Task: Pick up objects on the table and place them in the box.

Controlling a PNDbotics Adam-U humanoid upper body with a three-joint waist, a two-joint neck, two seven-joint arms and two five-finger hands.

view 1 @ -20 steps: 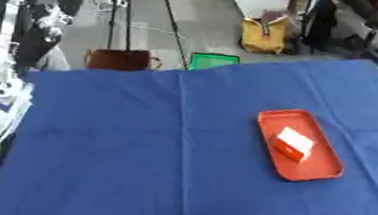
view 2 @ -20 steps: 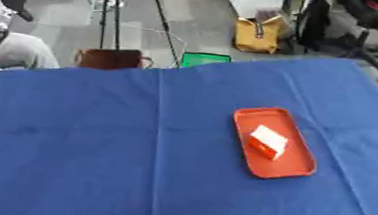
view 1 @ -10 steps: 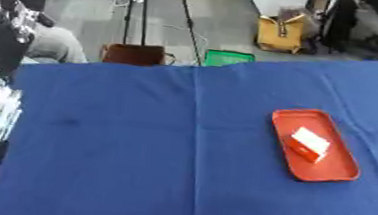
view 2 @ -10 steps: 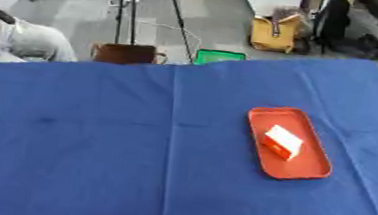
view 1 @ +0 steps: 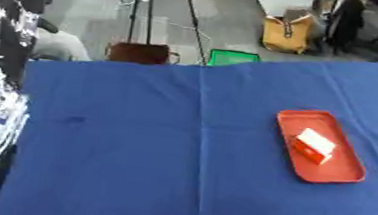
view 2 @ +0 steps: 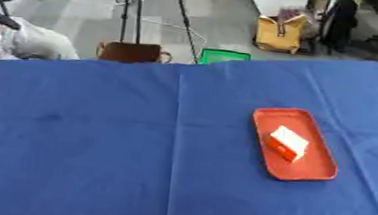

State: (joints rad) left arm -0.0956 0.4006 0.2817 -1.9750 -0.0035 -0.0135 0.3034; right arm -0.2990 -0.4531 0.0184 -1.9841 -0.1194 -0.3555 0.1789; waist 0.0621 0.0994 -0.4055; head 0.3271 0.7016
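— Where is the small white-and-orange carton point(view 1: 313, 145) seen?
— It is laid inside the shallow orange plastic tray point(view 1: 345, 175), on the right of the blue-clothed counter point(view 1: 161, 152).
— And the fingers?
— The left hand, at the left edge, is not shown clearly; whether the fingers are spread or closed cannot be told.

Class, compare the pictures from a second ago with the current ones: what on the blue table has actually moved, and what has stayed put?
The camera and the left hand have moved: the whole picture shifts and turns between frames, so the table now lies less askew. The left hand shows at the left edge, and nothing was taken hold of or let go. The small white and orange box lies in the orange tray as before, on the blue cloth.
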